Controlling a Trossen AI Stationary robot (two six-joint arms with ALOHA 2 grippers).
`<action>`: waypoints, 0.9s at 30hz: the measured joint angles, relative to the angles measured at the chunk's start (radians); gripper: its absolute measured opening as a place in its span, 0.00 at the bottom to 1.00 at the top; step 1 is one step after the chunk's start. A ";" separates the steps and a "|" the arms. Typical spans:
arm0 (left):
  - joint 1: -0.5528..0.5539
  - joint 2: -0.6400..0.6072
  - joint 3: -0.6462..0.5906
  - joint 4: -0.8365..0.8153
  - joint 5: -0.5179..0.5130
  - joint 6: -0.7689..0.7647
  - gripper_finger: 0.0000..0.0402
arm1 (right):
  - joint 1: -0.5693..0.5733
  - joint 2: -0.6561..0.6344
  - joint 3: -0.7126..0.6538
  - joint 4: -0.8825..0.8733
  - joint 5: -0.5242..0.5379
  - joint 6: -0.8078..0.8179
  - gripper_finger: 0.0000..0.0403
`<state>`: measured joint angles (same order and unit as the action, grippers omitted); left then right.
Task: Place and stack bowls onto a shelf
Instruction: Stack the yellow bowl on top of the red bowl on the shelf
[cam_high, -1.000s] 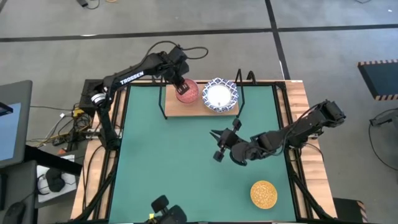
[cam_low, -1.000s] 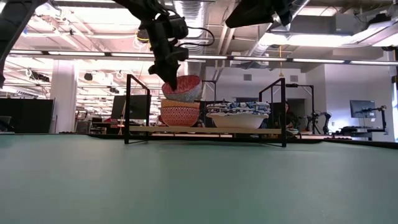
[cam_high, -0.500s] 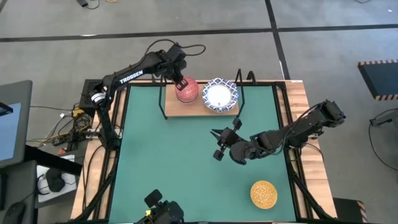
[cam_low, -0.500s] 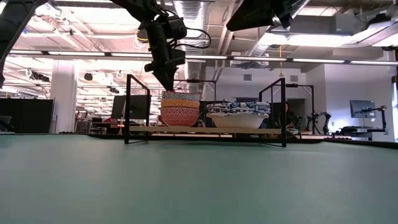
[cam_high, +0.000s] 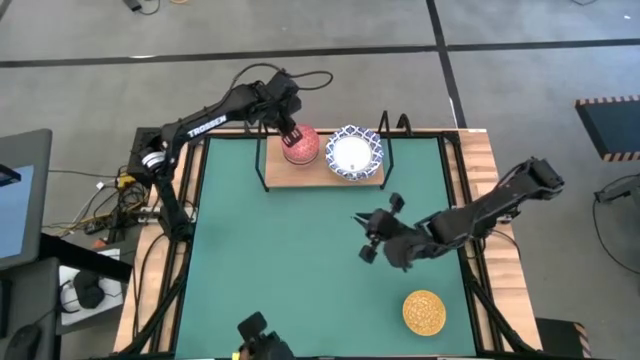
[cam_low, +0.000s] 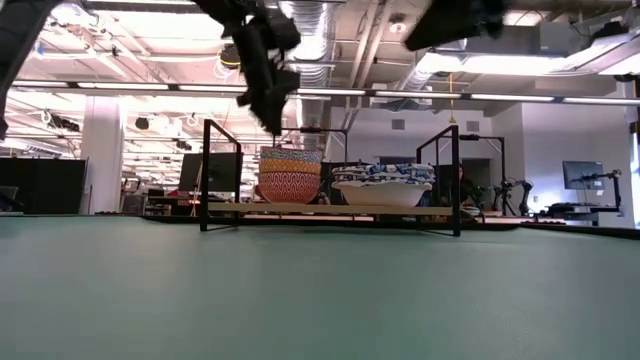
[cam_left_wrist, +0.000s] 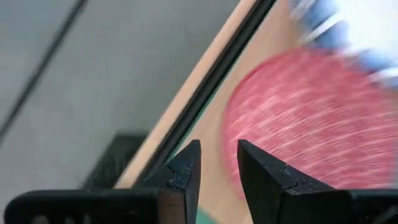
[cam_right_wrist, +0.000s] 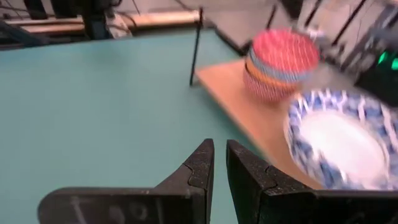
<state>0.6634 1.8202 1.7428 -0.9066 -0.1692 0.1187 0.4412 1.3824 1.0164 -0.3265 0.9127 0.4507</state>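
Note:
On the shelf (cam_high: 275, 178), a wooden board in a black wire frame at the table's far side, stand two piles. The pile of small bowls (cam_low: 290, 178) has a red bowl (cam_high: 302, 146) on top. Beside it, on the right, sits a pile of wide blue-and-white bowls (cam_high: 353, 153). My left gripper (cam_high: 291, 131) hovers just above the red bowl's far left rim, open, with nothing between its fingers (cam_left_wrist: 186, 168). My right gripper (cam_high: 364, 236) hangs over the mat's right half, its fingers a narrow slit apart and empty. A yellow-gold bowl (cam_high: 424, 311) rests on the mat near the right front corner.
The shelf's black upright posts (cam_low: 205, 170) and rails stand around both piles. The green mat (cam_high: 270, 260) spreads between the shelf and the near edge. A dark object (cam_high: 258, 335) sits at the near edge, and cables lie off the table's left side.
My left gripper has let go of the red bowl and opened. The bowl, a second ago tilted above the small pile, now sits level in it. The gripper has drawn up a little. My right gripper has shifted toward the table's right edge.

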 joint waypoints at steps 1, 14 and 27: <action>-0.016 -0.020 0.000 0.021 0.001 0.012 0.23 | 0.013 -0.020 0.000 -0.060 -0.001 0.055 0.17; -0.334 -0.344 -0.584 0.965 0.343 0.072 0.23 | 0.174 -0.084 -0.032 -0.691 -0.457 0.675 0.29; -0.675 -0.355 -1.011 1.677 0.083 0.246 0.23 | 0.390 -0.025 -0.149 -0.539 -0.792 0.850 0.49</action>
<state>-0.0120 1.4651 0.7319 0.7703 -0.0867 0.3644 0.8308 1.3572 0.8673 -0.8659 0.1209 1.3005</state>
